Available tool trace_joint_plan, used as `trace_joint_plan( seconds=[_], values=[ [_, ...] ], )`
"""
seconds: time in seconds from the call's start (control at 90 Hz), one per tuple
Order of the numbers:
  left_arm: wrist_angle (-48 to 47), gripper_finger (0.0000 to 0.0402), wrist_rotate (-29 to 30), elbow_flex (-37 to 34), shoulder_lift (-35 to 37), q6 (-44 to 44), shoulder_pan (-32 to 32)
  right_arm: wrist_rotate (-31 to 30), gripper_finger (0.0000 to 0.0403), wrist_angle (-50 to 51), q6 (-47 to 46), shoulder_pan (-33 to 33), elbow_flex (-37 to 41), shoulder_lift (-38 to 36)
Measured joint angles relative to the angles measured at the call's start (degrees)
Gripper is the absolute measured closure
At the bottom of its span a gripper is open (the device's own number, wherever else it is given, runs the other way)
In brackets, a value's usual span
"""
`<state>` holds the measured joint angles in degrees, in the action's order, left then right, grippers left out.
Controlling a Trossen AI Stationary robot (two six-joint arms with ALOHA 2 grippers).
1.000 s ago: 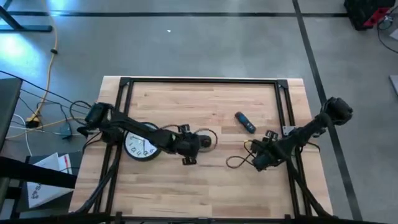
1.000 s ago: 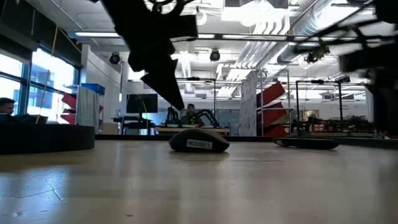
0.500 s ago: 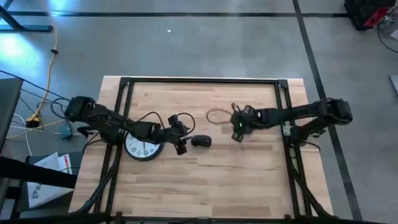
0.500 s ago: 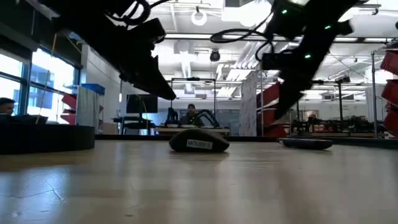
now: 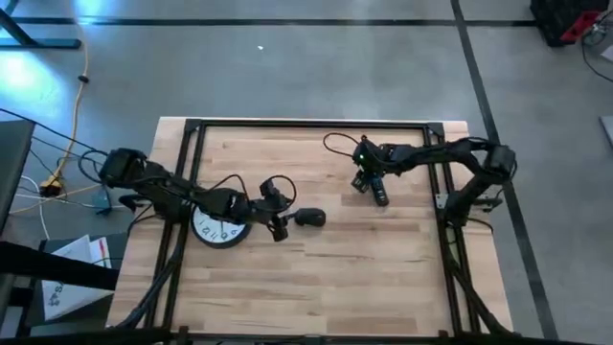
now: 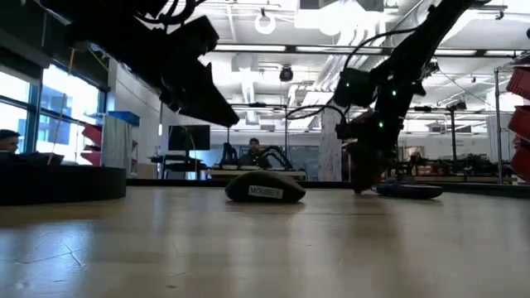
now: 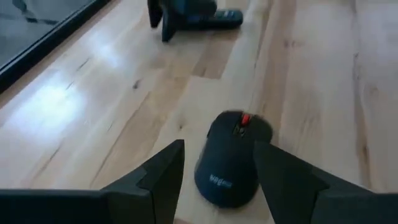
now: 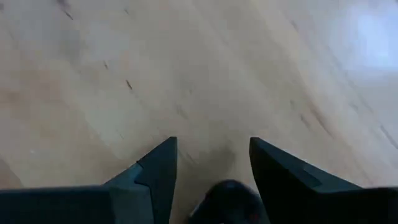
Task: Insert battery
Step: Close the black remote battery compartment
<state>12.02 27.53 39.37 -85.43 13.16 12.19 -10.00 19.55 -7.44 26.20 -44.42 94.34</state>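
Your right gripper (image 5: 365, 182), fingers apart, has swung to the battery (image 5: 380, 195) at 1 o'clock; left gripper (image 5: 279, 228) waits open by mouse (image 5: 308, 218).

On your wooden table (image 5: 316, 287), the black computer mouse (image 5: 308, 218) lies near the middle, the round white wall clock (image 5: 215, 228) to its left, and the small dark battery-shaped object (image 5: 380, 195) right, toward the far edge.
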Motion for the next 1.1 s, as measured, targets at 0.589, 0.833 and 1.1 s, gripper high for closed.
trace_joint_plan(
  seconds=[0.589,0.833,1.1],
  values=[
    [-30.3,0.0225,-9.0,-0.1,13.0,-1.4,-3.9,-0.7,0.0234,12.4,-13.2,-18.2,0.4,-15.1],
    [-12.3,0.0225,-10.1,-2.9,1.3,-6.3,-4.2,-6.0,0.0234,11.7,-13.6,-28.1,0.4,-15.2],
    [-3.5,0.0225,-9.0,-1.0,-12.0,-10.8,-7.0,-11.3,0.0234,28.0,-26.6,-36.9,0.3,-15.6]
  ],
)
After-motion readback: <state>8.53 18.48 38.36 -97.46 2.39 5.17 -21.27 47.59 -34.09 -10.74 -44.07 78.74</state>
